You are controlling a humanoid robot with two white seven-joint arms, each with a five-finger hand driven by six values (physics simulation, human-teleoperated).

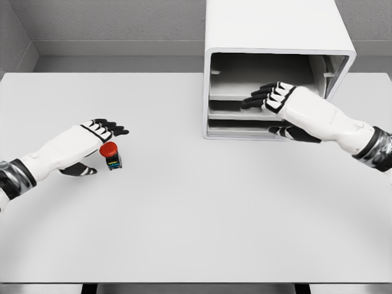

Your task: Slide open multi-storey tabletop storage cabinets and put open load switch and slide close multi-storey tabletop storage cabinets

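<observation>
The switch (111,156), with its red top, sits on the counter (196,233) near the left edge, just beside the left hand (92,144), whose fingers are loose and hold nothing. The cabinet (269,67) stands at the back edge, right of the middle. The right hand (275,101) reaches into its open front with fingers stretched out flat over a shelf, gripping nothing.

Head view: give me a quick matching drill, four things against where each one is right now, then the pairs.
Things:
1. left hand
2. right hand
3. load switch
4. storage cabinet

Places:
A. at the table's far edge, right of the middle
B. fingers reaching into the cabinet's open front
C. on the tabletop, red cap up, by the left hand
D. over the left part of the table, beside the switch

Pairs: 1-D, 2-B, 3-C, 4-A
</observation>
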